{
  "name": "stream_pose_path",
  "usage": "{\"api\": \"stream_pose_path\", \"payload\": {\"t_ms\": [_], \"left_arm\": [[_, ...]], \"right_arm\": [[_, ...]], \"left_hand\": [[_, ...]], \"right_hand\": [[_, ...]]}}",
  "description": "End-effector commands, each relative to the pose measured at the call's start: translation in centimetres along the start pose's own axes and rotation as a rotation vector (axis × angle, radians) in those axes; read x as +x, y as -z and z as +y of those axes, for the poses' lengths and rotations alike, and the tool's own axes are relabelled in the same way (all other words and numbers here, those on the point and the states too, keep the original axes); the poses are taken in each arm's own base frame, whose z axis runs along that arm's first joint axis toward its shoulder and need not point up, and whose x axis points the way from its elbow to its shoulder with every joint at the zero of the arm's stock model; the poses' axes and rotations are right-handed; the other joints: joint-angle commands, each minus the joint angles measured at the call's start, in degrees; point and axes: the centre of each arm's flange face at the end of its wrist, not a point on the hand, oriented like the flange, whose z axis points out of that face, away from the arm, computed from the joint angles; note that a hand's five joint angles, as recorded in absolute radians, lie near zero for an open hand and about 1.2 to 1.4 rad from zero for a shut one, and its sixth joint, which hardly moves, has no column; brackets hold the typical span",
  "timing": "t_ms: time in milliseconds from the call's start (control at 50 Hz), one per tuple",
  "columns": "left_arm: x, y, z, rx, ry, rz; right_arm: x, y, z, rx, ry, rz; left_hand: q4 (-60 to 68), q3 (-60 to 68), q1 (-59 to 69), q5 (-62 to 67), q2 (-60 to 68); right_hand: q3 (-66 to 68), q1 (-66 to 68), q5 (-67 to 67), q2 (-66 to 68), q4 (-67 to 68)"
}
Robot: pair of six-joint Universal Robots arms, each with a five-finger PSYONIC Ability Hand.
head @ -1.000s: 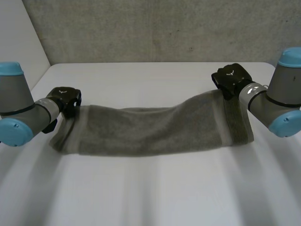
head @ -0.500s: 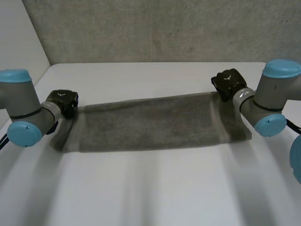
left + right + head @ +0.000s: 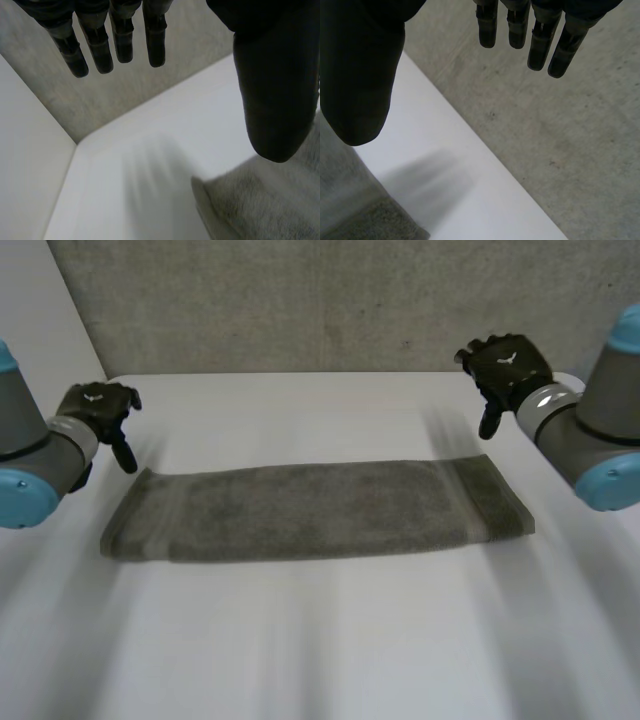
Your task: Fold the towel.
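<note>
The grey terry-cloth towel (image 3: 315, 510) lies flat as a long narrow strip across the white table (image 3: 320, 650), seemingly folded once lengthwise with the crosswise folds left, while the black left hand (image 3: 98, 405) and black right hand (image 3: 505, 365) hover near its far corners, fingers straight and empty.

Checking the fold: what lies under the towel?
The towel lies flat on the white table; what sits directly beneath it is covered, though no bulge shows.
</note>
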Motion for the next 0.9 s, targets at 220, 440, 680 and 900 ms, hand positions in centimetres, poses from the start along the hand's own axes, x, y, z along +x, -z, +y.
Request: {"api": "stream_pose_path", "payload": {"t_ms": [220,440,680,900], "left_arm": [[4.1,7.5,0.5,0.071,0.141,0.143],[6.1,8.5,2.5,0.162,0.13,0.214],[5.8,8.2,2.6,0.195,0.127,0.199],[5.9,8.3,2.8,0.189,0.129,0.2]], "right_arm": [[-2.4,7.7,3.4,-0.218,-0.031,-0.11],[-4.0,6.5,9.3,-0.292,0.069,-0.173],[-2.9,5.3,11.9,-0.303,0.065,-0.13],[1.7,4.7,13.6,-0.313,0.063,-0.012]], "left_hand": [[-2.9,-2.6,-2.9,-0.6,-2.0],[-3.0,-2.8,-3.1,-0.8,-2.2],[-3.4,-3.1,-3.4,-1.1,-2.5],[-3.7,-3.5,-3.7,-1.5,-2.9]], "right_hand": [[-3.8,-3.3,-3.4,-3.6,-4.6],[0.3,0.8,0.7,0.5,-0.5],[36.0,36.5,36.4,36.2,35.2],[66.2,66.7,66.6,66.4,65.4]]}}
